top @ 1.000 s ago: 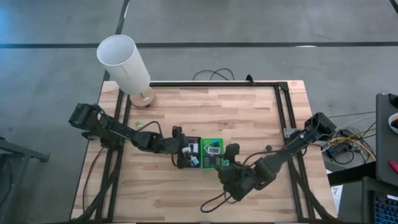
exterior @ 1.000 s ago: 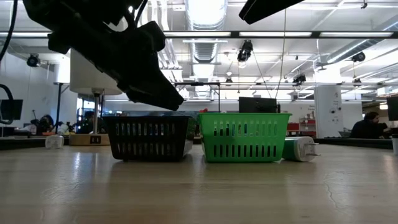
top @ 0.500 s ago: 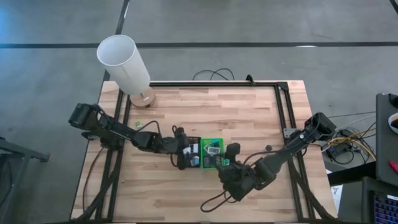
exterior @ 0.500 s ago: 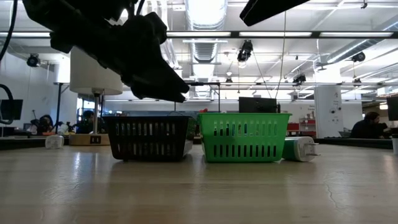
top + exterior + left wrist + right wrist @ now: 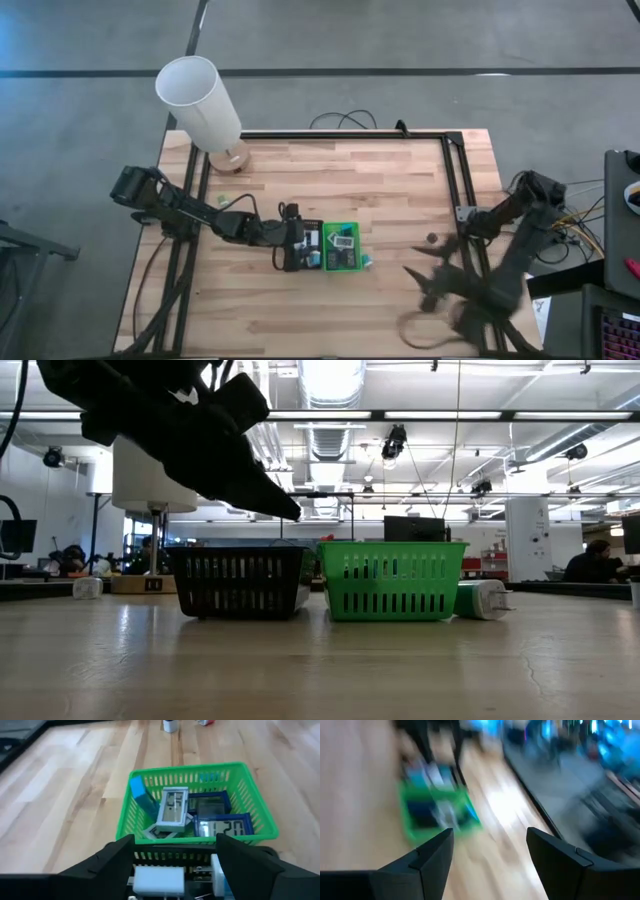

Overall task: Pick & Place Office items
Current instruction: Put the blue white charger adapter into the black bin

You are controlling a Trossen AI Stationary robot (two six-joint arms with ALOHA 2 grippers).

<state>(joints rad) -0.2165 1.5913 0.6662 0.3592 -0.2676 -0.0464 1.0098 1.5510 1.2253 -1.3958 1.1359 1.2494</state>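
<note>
Currently your left gripper (image 5: 175,852) hovers over the black tray (image 5: 298,250) at table centre, fingers spread with nothing between them, likely lined up to pick from or drop into it. Office items (image 5: 172,812) sit piled in the green tray (image 5: 342,247), touching the black one at its 3 o'clock, and one teal piece (image 5: 368,262) lies on the table (image 5: 400,190) just beside the green tray at 4 o'clock. Your right gripper (image 5: 487,855), empty with fingers apart, sits blurred at the table's 4 o'clock edge, probably clearing space.
</note>
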